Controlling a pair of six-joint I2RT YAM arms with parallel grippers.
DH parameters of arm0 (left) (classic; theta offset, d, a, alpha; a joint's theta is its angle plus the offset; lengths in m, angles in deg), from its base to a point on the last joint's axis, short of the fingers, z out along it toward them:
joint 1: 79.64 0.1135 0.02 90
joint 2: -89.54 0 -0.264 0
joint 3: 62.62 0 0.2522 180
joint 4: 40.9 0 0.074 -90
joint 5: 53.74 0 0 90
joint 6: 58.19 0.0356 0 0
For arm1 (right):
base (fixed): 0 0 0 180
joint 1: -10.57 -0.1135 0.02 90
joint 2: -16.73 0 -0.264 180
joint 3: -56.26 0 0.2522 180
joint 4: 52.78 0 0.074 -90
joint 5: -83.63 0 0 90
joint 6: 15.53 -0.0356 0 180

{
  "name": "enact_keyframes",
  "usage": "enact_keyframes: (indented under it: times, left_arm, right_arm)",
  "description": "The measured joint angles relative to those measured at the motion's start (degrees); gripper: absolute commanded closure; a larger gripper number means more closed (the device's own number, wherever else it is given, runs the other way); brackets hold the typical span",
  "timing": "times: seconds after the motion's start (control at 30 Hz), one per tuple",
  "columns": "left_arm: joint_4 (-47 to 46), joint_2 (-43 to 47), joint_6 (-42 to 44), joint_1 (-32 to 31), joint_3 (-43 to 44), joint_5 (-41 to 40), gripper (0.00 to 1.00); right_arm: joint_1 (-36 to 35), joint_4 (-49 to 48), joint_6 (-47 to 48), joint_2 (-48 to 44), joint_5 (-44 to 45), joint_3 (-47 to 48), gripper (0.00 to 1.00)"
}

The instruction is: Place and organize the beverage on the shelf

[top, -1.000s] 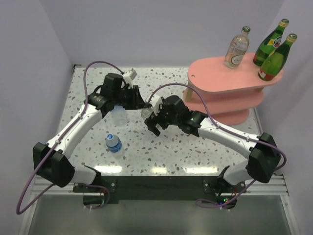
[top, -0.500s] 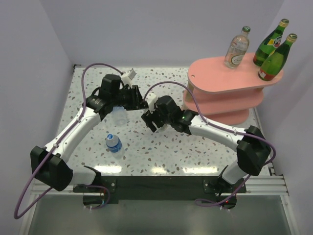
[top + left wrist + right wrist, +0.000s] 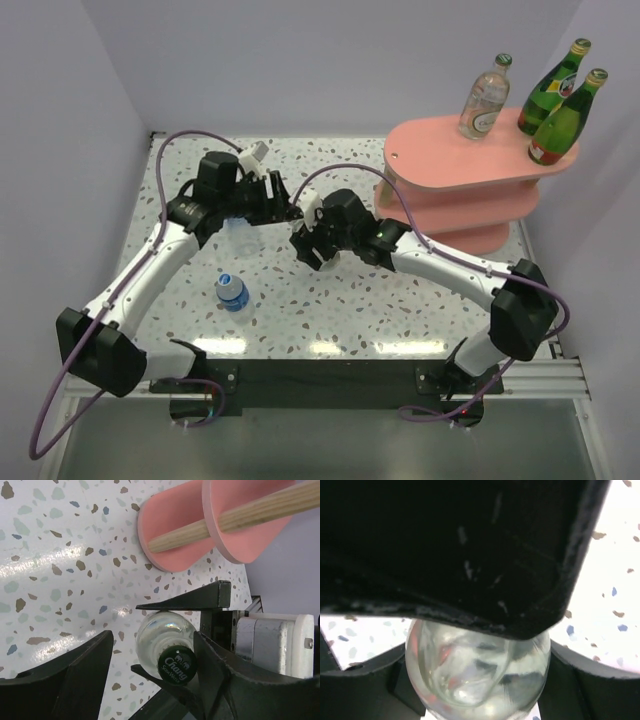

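A clear glass bottle (image 3: 160, 632) with a green cap (image 3: 176, 665) hangs over the table between both grippers. My right gripper (image 3: 477, 680) is shut on its body (image 3: 475, 675), one finger on each side. My left gripper (image 3: 152, 637) is open around the cap end: one finger lies close to the cap, the other well clear. In the top view the two grippers meet at the bottle (image 3: 303, 228), left of the pink shelf (image 3: 440, 160). Its top board carries another clear green-capped bottle (image 3: 485, 98) and two dark green bottles (image 3: 555, 90) (image 3: 570, 120).
A blue-labelled plastic bottle with a blue cap (image 3: 231, 290) stands on the speckled table near the left arm. Another clear plastic bottle (image 3: 240, 233) sits partly under the left arm. The shelf's lower boards and wooden post (image 3: 200, 527) are close beyond the grippers.
My right gripper moved in from open and shut on the clear bottle. My left gripper, shut on that bottle before, has now opened. The left arm drew back slightly to the left.
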Motion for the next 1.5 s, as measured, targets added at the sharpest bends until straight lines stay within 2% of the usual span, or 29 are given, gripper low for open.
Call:
enact_keyframes:
  times: [0.13,0.43,0.6,0.77,0.97,1.2,1.5]
  left_arm:
    - [1.7,2.3,0.1,1.2,0.3,0.1,0.24]
    - [1.8,8.9,3.8,5.1,5.8,-5.4,0.13]
    - [1.9,13.2,7.5,5.2,6.1,-11.6,0.12]
    - [1.4,16.2,9.6,5.2,4.5,-16.8,0.12]
    - [0.1,18.6,10.6,5.2,-0.5,-20.2,0.11]
    - [-1.1,18.1,11.0,5.2,-1.9,-21.3,0.11]
    - [-2.2,18.8,11.8,5.2,-3.4,-21.4,0.11]
  right_arm:
    - [0.2,2.3,2.1,-1.7,-5.2,0.2,1.0]
    - [-0.2,18.0,12.4,-6.0,-21.8,0.4,1.0]
    - [0.8,25.2,17.6,-13.6,-26.5,3.6,1.0]
    - [5.1,27.7,19.6,-22.3,-29.4,10.6,1.0]
    - [13.5,28.3,17.2,-28.7,-30.8,18.8,1.0]
    - [26.5,27.8,12.2,-32.2,-29.9,23.6,1.0]
    - [37.3,27.0,5.4,-33.7,-14.7,23.8,1.0]
